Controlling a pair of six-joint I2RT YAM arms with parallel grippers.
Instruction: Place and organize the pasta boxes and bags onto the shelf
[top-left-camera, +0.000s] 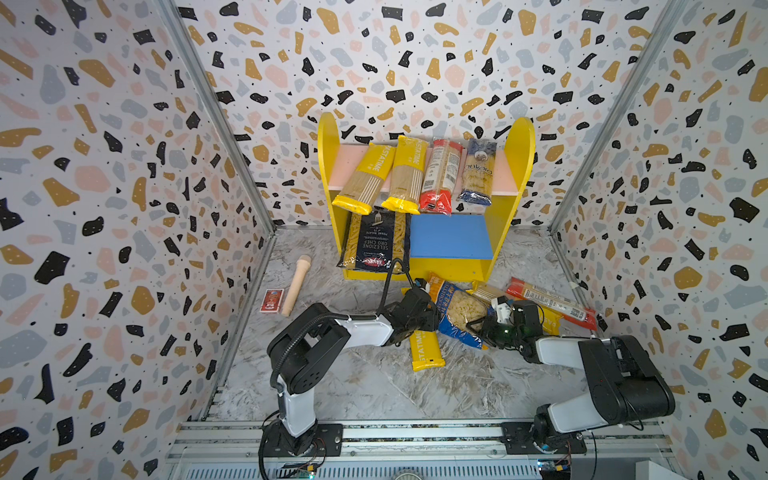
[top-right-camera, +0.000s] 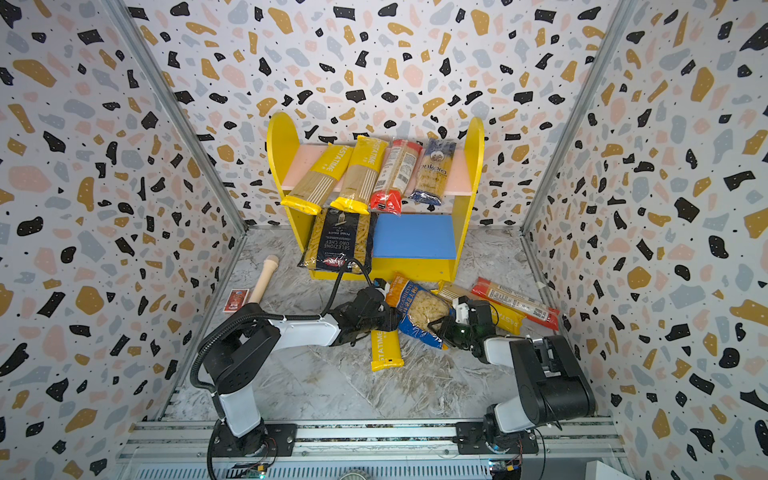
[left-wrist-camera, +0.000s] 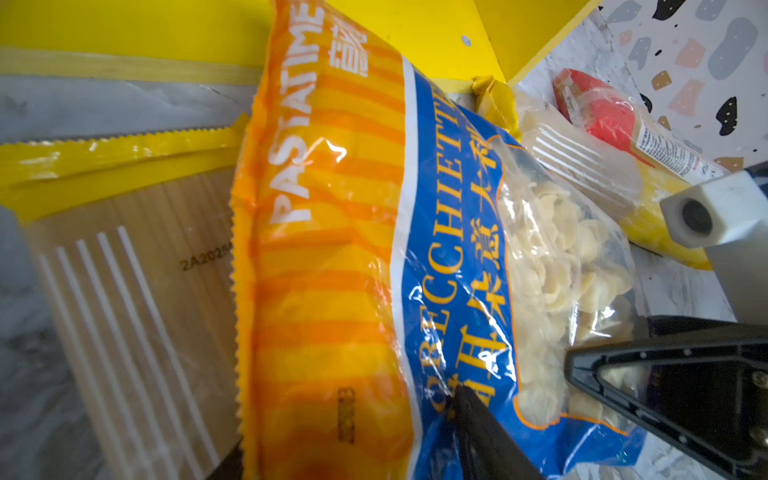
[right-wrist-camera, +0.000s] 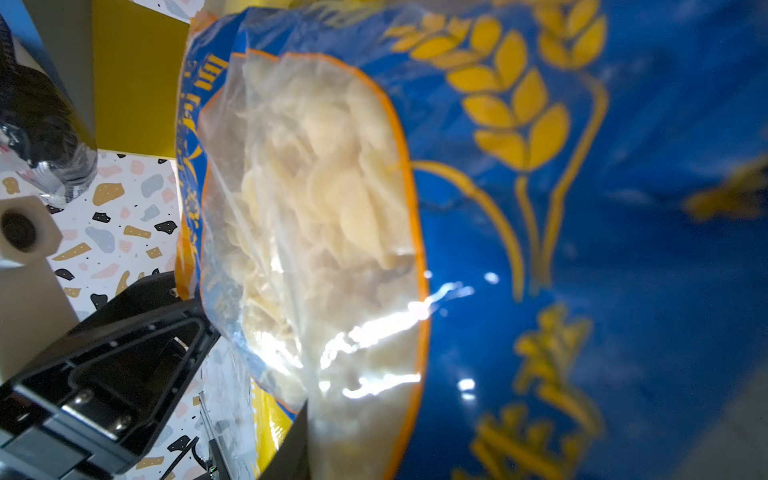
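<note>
Blue-orange bag (top-left-camera: 457, 311): clear window, wheat-ear print (glossy, crinkled).

Shelf (top-left-camera: 328, 137), two tiers.
Pink upper board (top-left-camera: 347, 166): two yellow PASTATIME packs (top-left-camera: 365, 178) (top-left-camera: 407, 174), red-ended pack (top-left-camera: 440, 176) and dark-blue ankara pack (top-left-camera: 478, 172), side by side, front ends overhanging.
Blue lower board (top-left-camera: 451, 237): black penne bag (top-left-camera: 374, 243), at left.
Marble tabletop (top-left-camera: 374, 382): wooden stick (top-left-camera: 296, 286), red card box (top-left-camera: 272, 300), yellow pack (top-left-camera: 424, 351), blue-orange bag (top-left-camera: 457, 309) overlapping it, second yellow pack (top-right-camera: 509, 319), second red-ended pack (top-left-camera: 548, 303).
</note>
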